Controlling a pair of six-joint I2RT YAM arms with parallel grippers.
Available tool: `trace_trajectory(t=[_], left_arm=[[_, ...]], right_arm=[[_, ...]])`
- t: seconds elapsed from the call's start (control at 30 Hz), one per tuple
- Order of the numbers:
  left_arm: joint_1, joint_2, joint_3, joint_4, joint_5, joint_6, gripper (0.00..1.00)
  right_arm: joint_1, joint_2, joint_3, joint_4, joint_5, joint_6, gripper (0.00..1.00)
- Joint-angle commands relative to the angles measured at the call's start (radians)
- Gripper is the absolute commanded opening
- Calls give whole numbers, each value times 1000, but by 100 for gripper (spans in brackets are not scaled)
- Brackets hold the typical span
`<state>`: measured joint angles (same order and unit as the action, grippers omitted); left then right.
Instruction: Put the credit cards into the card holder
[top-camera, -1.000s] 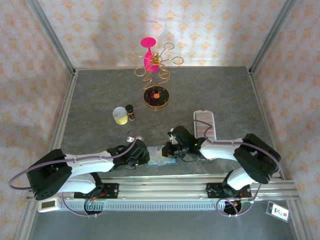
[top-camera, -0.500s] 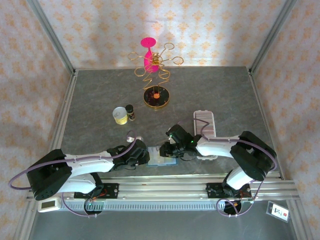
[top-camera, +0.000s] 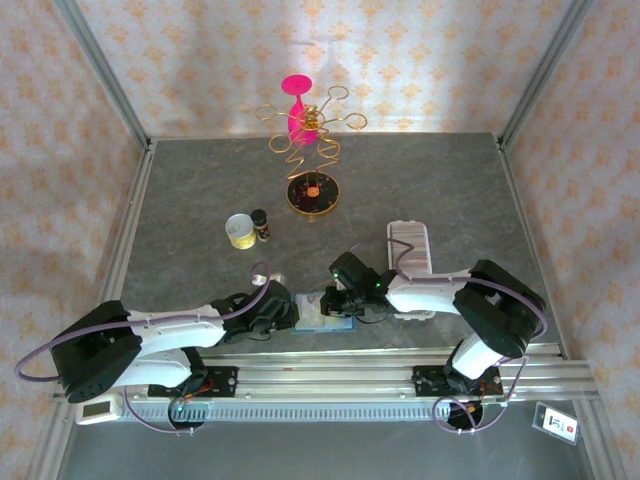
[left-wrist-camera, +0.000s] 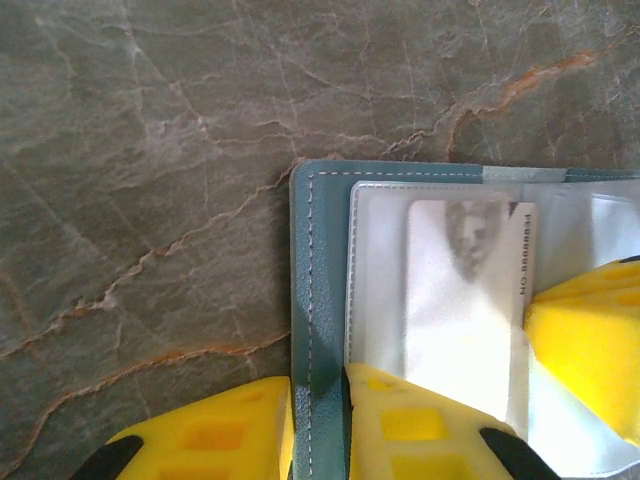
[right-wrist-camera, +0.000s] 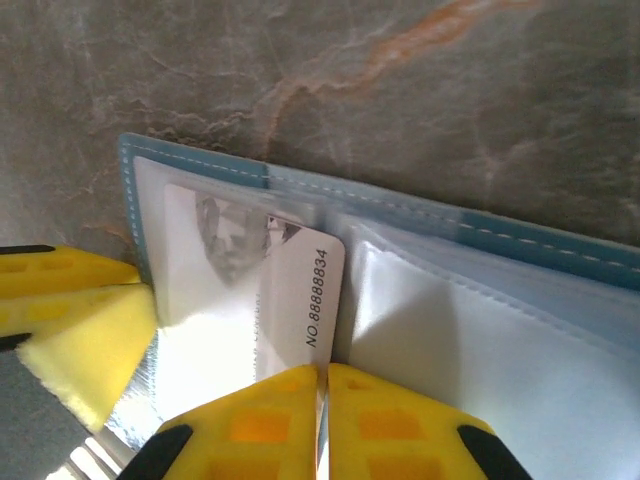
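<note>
Right arm (top-camera: 430, 292) has edged left; right fingers (right-wrist-camera: 250, 420) apparently pinch the card (right-wrist-camera: 300, 290), stiff and slick, by its edge; left fingers (left-wrist-camera: 420, 425) clamp the wallet (left-wrist-camera: 320, 300).

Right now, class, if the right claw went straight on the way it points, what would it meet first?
The wallet: the right claw, apparently pinching the card, points into its clear sleeves, with the teal rim next and the table beyond. Depth is unclear.
</note>
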<state>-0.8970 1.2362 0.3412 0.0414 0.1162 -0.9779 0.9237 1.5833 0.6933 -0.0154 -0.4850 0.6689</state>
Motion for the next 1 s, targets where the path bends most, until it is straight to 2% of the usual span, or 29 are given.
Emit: trace_trajectory(t=[0.0,0.23,0.33,0.47,0.6,0.8,0.97], left_arm=[[-21,32,-45,28,67,-16,19],[-21,-14,-73,40,67,-22,21],[-23,-24,-81,35,64,-22,21],[-22,-23,-88,41,68,-23,21],[-21,-19,-90,47,71,-14,21],[-22,-6,-89,53,77,-10,21],[-22,-12,-92,47,77,-10,21]], right_arm=[[38,15,33,24,22,43,10],[61,30,64,91,24,94,10],[64,5,77,37,75,94,11],[64,-97,60,-59,187,111,17],[66,-183,-2,-120,233,156,28],[69,-242,-99,-145,264,214,33],[70,-228,-119,-142,265,221,35]])
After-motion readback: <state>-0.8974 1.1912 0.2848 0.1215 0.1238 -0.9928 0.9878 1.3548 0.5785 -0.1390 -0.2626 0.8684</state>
